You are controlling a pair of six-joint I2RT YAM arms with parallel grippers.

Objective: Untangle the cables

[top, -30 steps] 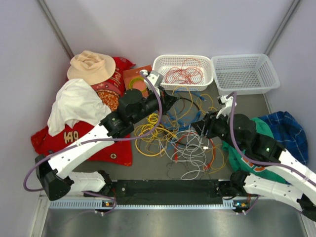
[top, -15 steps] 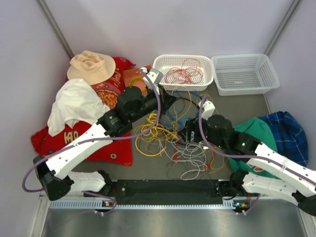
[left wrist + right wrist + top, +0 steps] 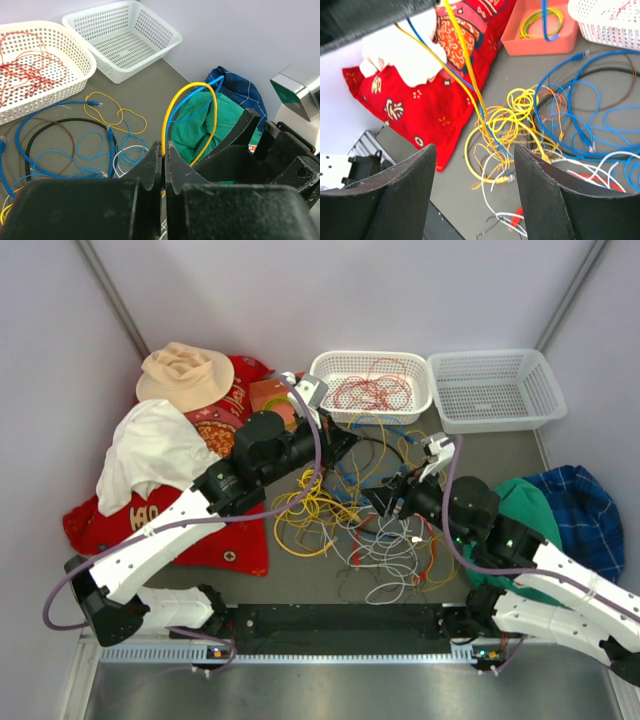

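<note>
**Operator:** Two wrist views are supplied. What does each add to the overhead view?

**Technician:** Left wrist view: the left gripper has its jaws pressed together on a yellow cable and a blue cable. Both arch upward from the pinch in one loop. Overhead, this grip is also in view. Right wrist view: the right gripper has its fingers spread wide with nothing between them, above the yellow part of the tangle.

**Operator:** Condition and location of the cables?

**Technician:** The cables lie on the table between the two arms. Yellow, white, blue, red-orange and black strands are looped through one another. More red strands sit in the left basket. In the right wrist view, the pinched yellow strand rises taut from the pile.

**Operator:** Arm pose?

**Technician:** The left arm stretches diagonally toward the basket. The right arm is bent, with its gripper held nearly sideways above the pile.
</note>
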